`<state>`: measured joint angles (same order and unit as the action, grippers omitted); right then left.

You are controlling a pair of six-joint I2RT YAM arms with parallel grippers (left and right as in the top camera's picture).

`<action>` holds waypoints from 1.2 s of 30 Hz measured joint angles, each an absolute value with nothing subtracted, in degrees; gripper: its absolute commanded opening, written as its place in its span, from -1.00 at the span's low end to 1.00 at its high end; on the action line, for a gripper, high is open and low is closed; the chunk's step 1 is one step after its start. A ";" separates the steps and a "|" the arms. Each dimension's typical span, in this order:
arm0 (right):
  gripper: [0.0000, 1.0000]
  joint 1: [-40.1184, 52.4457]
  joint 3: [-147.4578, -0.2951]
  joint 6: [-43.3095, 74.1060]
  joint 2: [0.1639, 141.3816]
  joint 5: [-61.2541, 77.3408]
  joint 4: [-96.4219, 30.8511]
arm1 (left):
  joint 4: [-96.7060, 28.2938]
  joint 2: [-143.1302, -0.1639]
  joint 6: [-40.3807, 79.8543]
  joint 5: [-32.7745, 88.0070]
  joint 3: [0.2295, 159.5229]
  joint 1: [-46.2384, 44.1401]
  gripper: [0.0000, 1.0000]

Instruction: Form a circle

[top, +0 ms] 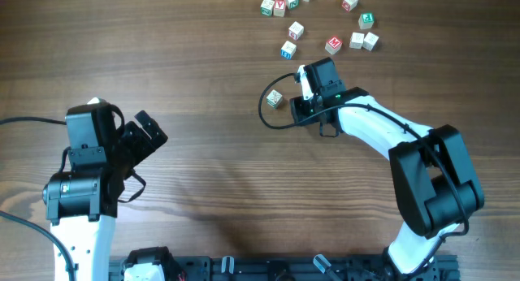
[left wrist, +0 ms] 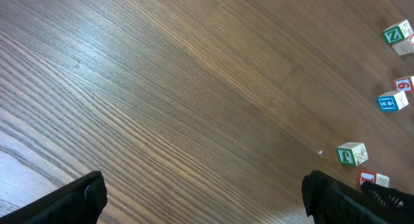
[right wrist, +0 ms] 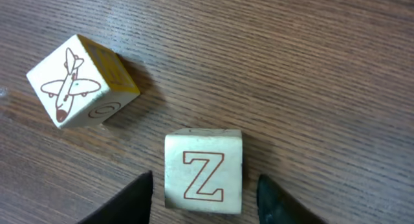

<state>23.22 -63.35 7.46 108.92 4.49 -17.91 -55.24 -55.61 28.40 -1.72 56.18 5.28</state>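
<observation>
Low on the brown wood-grain counter [right wrist: 310, 68], right fingers [right wrist: 139, 201] stand parted around a whitish wooden cube with red outlined Z [right wrist: 204, 169], slim gap each side, not gripping. A whitish cube with airplane drawing and yellow side [right wrist: 74, 81] lies ahead-left, apart, turned askew. left fingers [left wrist: 84, 198] spread wide above the counter, holding nothing. Task thing, the circle [top: 296, 30], an open arc of small whitish letter cubes incl. red M cube [top: 333, 44], sits at top of overhead view, just beyond right fingers
</observation>
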 measured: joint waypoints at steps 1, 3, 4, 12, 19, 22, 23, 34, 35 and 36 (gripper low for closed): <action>-0.23 23.22 -63.35 7.46 108.92 4.47 -17.69 | -55.27 -55.61 28.40 -1.72 56.18 5.28 1.00; -0.33 23.22 -63.35 7.44 108.92 4.43 -17.56 | -55.27 -55.64 28.40 -1.72 56.18 5.28 1.00; -0.36 23.22 -63.35 7.44 108.92 4.16 -17.54 | -55.27 -55.64 28.40 -1.72 56.18 5.28 1.00; -0.61 23.22 -63.35 7.42 108.86 2.87 -17.45 | -55.24 -55.61 28.40 -1.72 56.18 5.28 1.00; -0.65 23.22 -63.35 5.89 108.86 3.79 -16.62 | -55.27 -55.64 28.40 -1.72 56.18 5.28 1.00; -0.66 23.22 -63.35 4.78 108.86 4.14 -16.40 | -55.24 -55.61 28.40 -1.72 56.18 5.28 1.00; -0.65 23.22 -63.35 4.54 108.86 4.25 -16.16 | -55.27 -55.61 28.40 -1.72 56.18 5.28 1.00; -0.66 24.14 -63.33 1.63 108.86 6.52 -14.46 | -55.27 -55.64 28.40 -1.72 56.18 5.28 1.00; -0.66 24.29 -63.33 1.34 108.86 6.83 -14.46 | -55.27 -55.61 28.40 -1.72 56.18 5.28 1.00; -0.65 24.36 -63.33 1.10 108.86 7.11 -14.44 | -55.27 -55.61 28.40 -1.72 56.18 5.28 1.00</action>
